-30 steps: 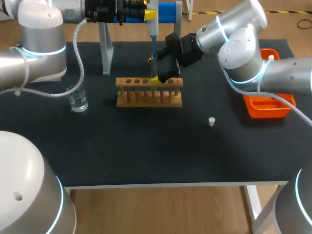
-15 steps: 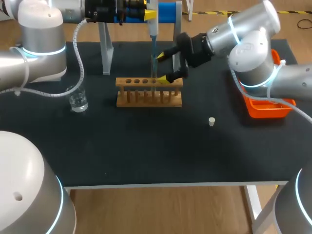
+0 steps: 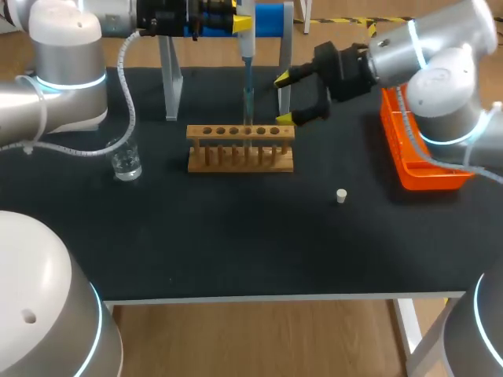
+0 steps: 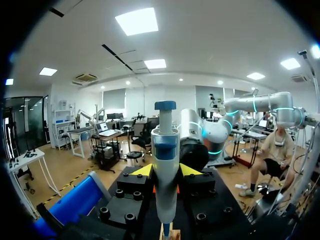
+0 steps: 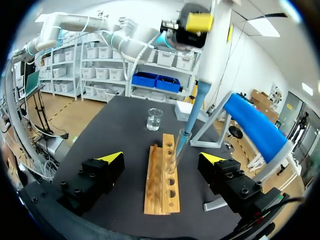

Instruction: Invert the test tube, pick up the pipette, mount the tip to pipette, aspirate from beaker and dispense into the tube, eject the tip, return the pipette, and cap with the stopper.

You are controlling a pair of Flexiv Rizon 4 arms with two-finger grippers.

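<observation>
The beaker (image 3: 126, 161) stands at the left of the worktop (image 3: 236, 243), well apart from the rack (image 3: 240, 155). The left hand (image 4: 165, 171) is closed on the pipette (image 4: 165, 150) and holds it upright over the rack, with the blue tip (image 3: 247, 102) going down into the tube (image 3: 247, 135) in a middle hole. To dispense well, I think the tip must be kept straight inside the tube mouth, not pressing on the glass, and the liquid released slowly. The right hand (image 3: 282, 99) is wide open and holds nothing, just right of the rack. The stopper (image 3: 341, 195) lies further right, near the tray (image 3: 428, 177).

matt wooden rack (image 3: 240, 147), clear glass beaker (image 3: 126, 160).
</observation>
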